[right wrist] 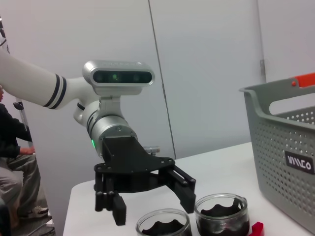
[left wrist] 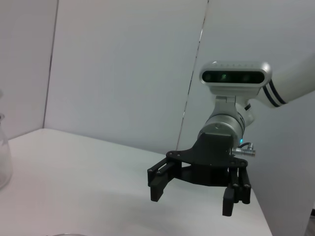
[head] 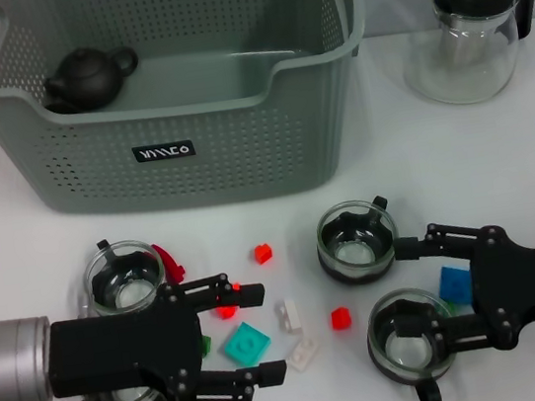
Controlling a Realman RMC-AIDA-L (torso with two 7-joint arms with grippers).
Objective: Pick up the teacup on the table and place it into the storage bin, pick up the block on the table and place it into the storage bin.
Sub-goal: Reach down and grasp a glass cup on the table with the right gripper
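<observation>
The storage bin (head: 174, 104) is sitting at the back of the table (head: 502, 167), its front wall facing the robot, and a dark teapot (head: 88, 78) is lying inside against its left end. To the bin's right a glass pitcher (head: 468, 33) with a black lid is standing well apart from it. Bare tabletop is lying open between the bin's front wall and the clutter below. The left gripper (head: 251, 345) is hovering low at the near left edge, its jaws spread wide and gripping nothing; a teal block (head: 246, 344) is lying between its fingertips. A glass teacup (head: 124, 276) is standing just behind this gripper, with another partly hidden under it. The right gripper (head: 425, 288) is reaching in from the right, jaws likewise wide open and empty, with one teacup (head: 357, 241) just beyond its upper finger and another (head: 410, 343) at its lower finger. A blue block (head: 454, 285) is lying between those fingers. Small red blocks (head: 263, 253) and white blocks (head: 304, 352) are crowding the strip between the two grippers.
</observation>
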